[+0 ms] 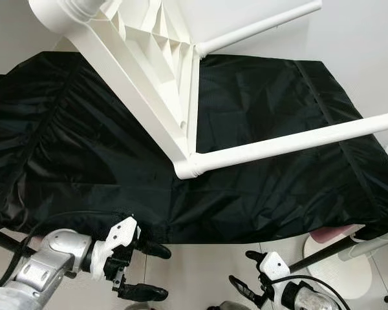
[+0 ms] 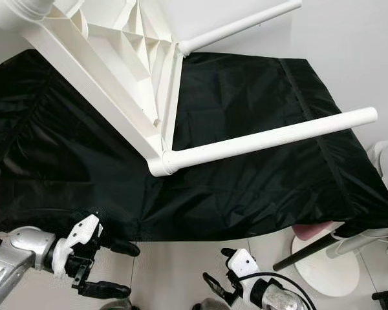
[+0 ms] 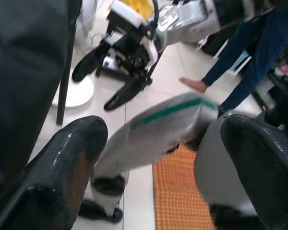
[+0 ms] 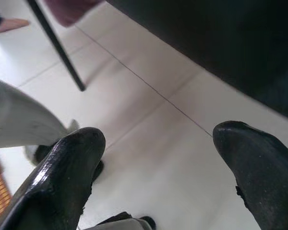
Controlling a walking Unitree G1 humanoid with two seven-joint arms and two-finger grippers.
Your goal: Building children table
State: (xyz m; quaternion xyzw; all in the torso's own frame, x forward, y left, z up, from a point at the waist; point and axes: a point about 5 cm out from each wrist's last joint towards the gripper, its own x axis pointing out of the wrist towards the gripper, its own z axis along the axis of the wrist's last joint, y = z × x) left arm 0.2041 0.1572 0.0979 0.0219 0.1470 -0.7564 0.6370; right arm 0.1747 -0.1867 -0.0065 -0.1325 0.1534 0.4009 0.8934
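Where frame crops white table (image 1: 156, 84), hands (image 1: 145, 271) apart

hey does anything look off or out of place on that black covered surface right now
Yes. The white children's table lies on its side on the black cloth, its ribbed underside showing and two white legs sticking out sideways. Both end effectors, left and right, hang open below the cloth's edge, holding nothing.

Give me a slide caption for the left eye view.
White children's table, legs attached, lies on its side on a black cloth; left hand and right hand open below its edge.
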